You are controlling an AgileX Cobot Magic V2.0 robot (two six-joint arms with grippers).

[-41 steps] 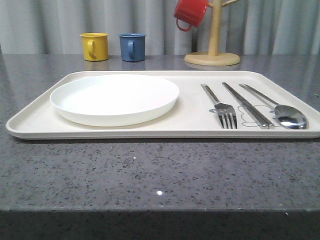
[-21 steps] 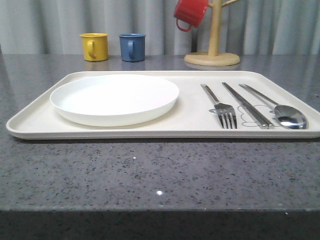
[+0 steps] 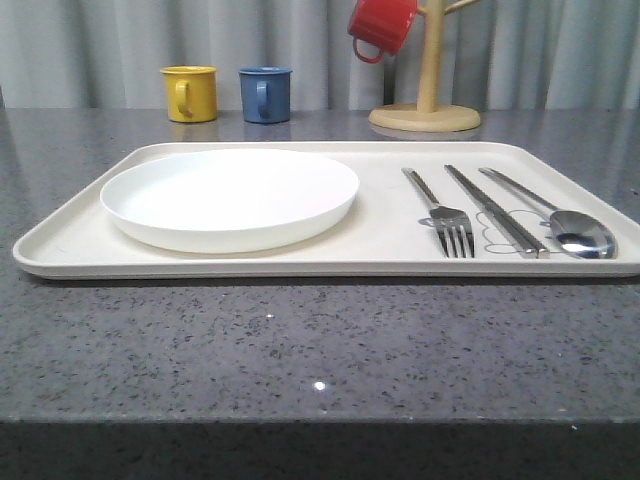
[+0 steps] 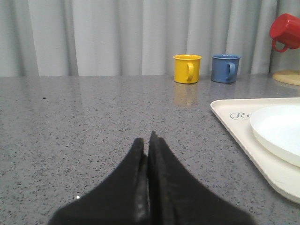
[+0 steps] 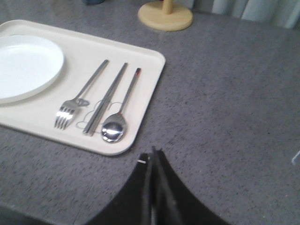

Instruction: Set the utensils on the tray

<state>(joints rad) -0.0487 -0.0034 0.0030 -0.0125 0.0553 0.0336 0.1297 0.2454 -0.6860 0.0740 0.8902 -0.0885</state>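
The cream tray (image 3: 380, 245) lies across the grey table. On its right part lie the silver fork (image 3: 443, 213), the pair of chopsticks (image 3: 495, 210) and the spoon (image 3: 565, 222), side by side. The right wrist view shows the same fork (image 5: 79, 96), chopsticks (image 5: 107, 98) and spoon (image 5: 118, 119) on the tray (image 5: 150, 70). My right gripper (image 5: 151, 154) is shut and empty, over bare table just off the tray's near right corner. My left gripper (image 4: 146, 139) is shut and empty, over bare table left of the tray (image 4: 225, 112).
A round white plate (image 3: 230, 195) sits on the tray's left half. Behind the tray stand a yellow mug (image 3: 190, 93) and a blue mug (image 3: 265, 94). A wooden mug tree (image 3: 425, 115) at the back holds a red mug (image 3: 380, 27). Curtains close the back.
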